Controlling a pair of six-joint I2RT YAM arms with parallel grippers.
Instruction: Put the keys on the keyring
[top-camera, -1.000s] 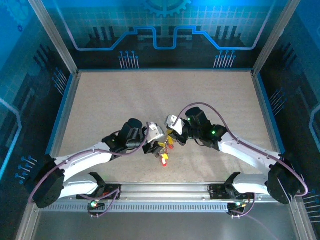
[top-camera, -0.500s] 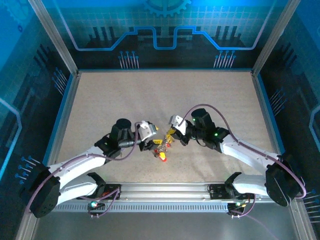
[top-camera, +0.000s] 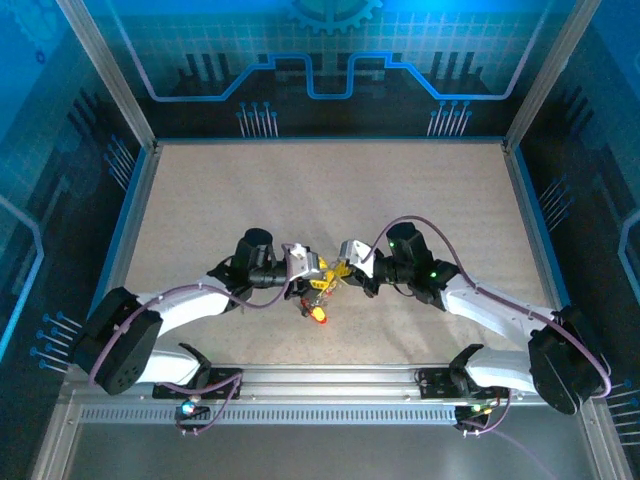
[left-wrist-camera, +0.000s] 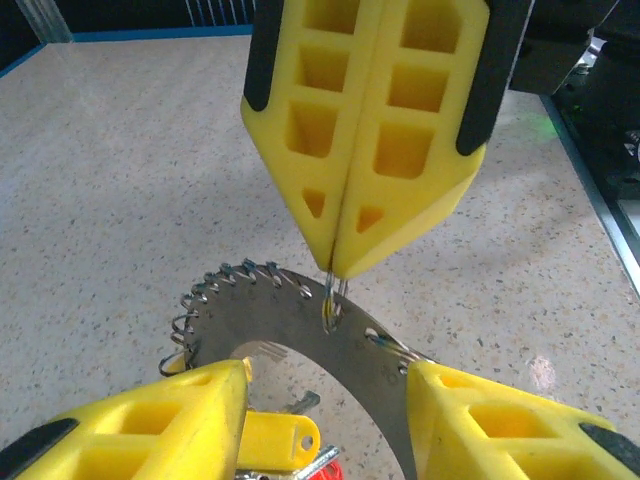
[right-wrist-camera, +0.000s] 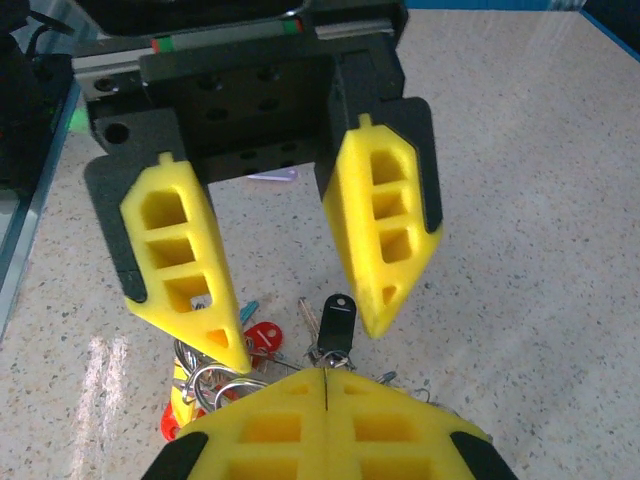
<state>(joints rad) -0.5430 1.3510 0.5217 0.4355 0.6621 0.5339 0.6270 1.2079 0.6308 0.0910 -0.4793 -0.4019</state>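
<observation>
**Threading step.** The left gripper (left-wrist-camera: 325, 372), with hollow-celled yellow fingers, is set half-open astride the wide, flat, grey metal keyring (left-wrist-camera: 290, 325), low over the speckled beige table (left-wrist-camera: 120, 200). From 12 o'clock, the right gripper (left-wrist-camera: 335, 272) is pinched shut on a thin wire loop (left-wrist-camera: 331, 298) at the rim. Small plastic-headed keys (left-wrist-camera: 275, 440) are bunched at 6 o'clock. A steadied ring and fine alignment are judged to be needed next.

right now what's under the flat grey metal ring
Through the flat grey metal ring, a yellow plastic key head and a red plastic key head show; the ring's band hides the rest.
</observation>
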